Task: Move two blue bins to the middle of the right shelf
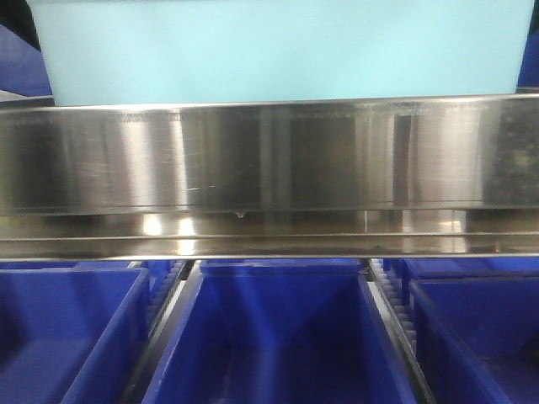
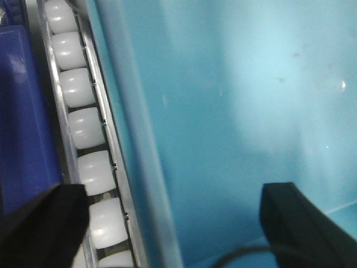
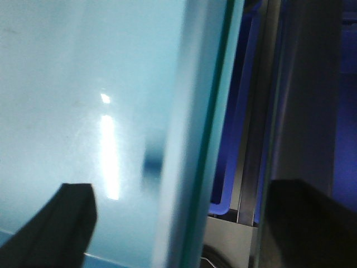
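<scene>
The left gripper (image 2: pixel 175 223) is seen spread wide. One black fingertip (image 2: pixel 47 223) sits at the lower left of the frame over a track of white rollers (image 2: pixel 83 128), and the other (image 2: pixel 304 220) sits at the lower right inside a light-blue bin (image 2: pixel 251 111). The bin's thickened rim (image 2: pixel 148 184) runs between them, gripped by neither. A dark blue bin (image 2: pixel 22 111) is seen at the far left, beyond the rollers.

The right gripper (image 3: pixel 178 223) is likewise held wide. A pale bin wall (image 3: pixel 67 84) and rim (image 3: pixel 187 139) pass between its two dark fingers, and dark blue plastic (image 3: pixel 245 111) and a steel upright (image 3: pixel 301 111) lie to the right.

In the front view, one light-blue bin is seen across the top of the frame, resting on a brushed steel shelf beam (image 1: pixel 269 156). Dark blue bins (image 1: pixel 278 337) are lined up along the bottom. Both wrist views show this same bin.
</scene>
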Robot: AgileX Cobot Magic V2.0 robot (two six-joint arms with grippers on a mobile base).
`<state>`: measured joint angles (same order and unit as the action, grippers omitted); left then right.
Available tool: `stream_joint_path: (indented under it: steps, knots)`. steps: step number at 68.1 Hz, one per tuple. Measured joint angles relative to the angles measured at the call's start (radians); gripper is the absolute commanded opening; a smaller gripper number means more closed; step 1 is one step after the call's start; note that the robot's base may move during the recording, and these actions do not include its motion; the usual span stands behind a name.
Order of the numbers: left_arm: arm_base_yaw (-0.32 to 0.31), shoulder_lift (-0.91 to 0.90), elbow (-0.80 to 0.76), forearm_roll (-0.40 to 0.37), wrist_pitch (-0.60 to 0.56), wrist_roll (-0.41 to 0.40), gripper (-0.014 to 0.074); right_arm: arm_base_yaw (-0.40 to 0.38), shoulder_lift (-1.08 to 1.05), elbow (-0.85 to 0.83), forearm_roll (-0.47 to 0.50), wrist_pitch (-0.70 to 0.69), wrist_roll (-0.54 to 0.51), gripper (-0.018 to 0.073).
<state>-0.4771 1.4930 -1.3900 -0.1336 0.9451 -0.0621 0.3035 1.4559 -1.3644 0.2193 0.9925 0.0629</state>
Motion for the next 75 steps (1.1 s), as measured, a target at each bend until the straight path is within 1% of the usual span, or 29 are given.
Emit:
stream_joint_path:
  steps: [2,4,5,6,7,8,9,11,12,14,15,16,17,22,53,64,75]
  knots:
    - [0.0,0.002,0.0,-0.004,0.0,0.0,0.036,0.0,-0.002,0.007,0.001,-0.005,0.0,0.026]
    - [0.001,0.002,0.0,-0.011,0.0,0.0,0.029,0.0,-0.004,0.012,0.003,-0.014,0.0,0.0193]
    - [0.001,0.002,0.0,-0.017,0.0,0.0,0.0261,0.0,-0.006,0.015,0.005,-0.019,0.002,0.0175]
    - [0.001,0.002,0.0,-0.022,0.0,0.0,0.0246,0.0,-0.005,0.017,0.005,-0.021,0.002,0.0123]
    - [0.001,0.002,0.0,-0.024,0.0,0.0,0.0215,0.0,-0.006,0.02,0.007,-0.025,0.002,0.0088]
    - [0.001,0.002,0.0,-0.028,-0.003,0.0,0.0183,0.0,-0.006,0.023,0.007,-0.028,0.002,0.0071]
    - [0.001,0.002,0.0,-0.031,-0.002,-0.007,0.0133,0.0,-0.006,0.023,0.009,-0.031,0.002,0.0037]
    - [0.001,0.002,0.0,-0.028,-0.004,-0.011,0.0083,0.0,-0.007,0.027,0.011,-0.033,0.002,-0.0044]
    - [0.001,0.002,0.0,-0.026,-0.004,-0.014,0.0049,0.0,-0.009,0.027,0.014,-0.035,0.002,-0.006]
    - [0.001,0.002,0.0,-0.029,-0.004,-0.016,-0.0018,0.0,-0.012,0.03,0.014,-0.038,-0.002,-0.0119]
    - [0.001,0.002,0.0,-0.029,-0.004,-0.016,-0.0036,0.0,-0.011,0.032,0.017,-0.038,-0.002,-0.0147]
    - [0.004,0.002,0.0,-0.029,-0.002,-0.018,-0.0086,0.0,-0.011,0.032,0.019,-0.038,-0.001,-0.0169]
    - [0.004,0.002,0.0,-0.029,-0.002,-0.02,-0.0116,0.0,-0.011,0.032,0.019,-0.038,-0.001,-0.0166]
    - [0.006,0.002,0.0,-0.031,-0.002,-0.02,-0.0111,0.0,-0.011,0.033,0.02,-0.038,0.0,-0.0153]
    - [0.006,0.002,-0.008,-0.031,0.006,-0.021,-0.0111,0.0,-0.027,0.041,0.021,-0.053,0.002,-0.0154]
    - [0.006,-0.006,-0.054,-0.027,0.04,-0.026,-0.0111,0.001,-0.051,0.037,0.021,-0.018,0.009,-0.0154]
    - [0.006,-0.027,-0.131,-0.017,0.071,-0.038,-0.0111,0.001,-0.066,-0.04,0.017,0.017,0.014,-0.0154]
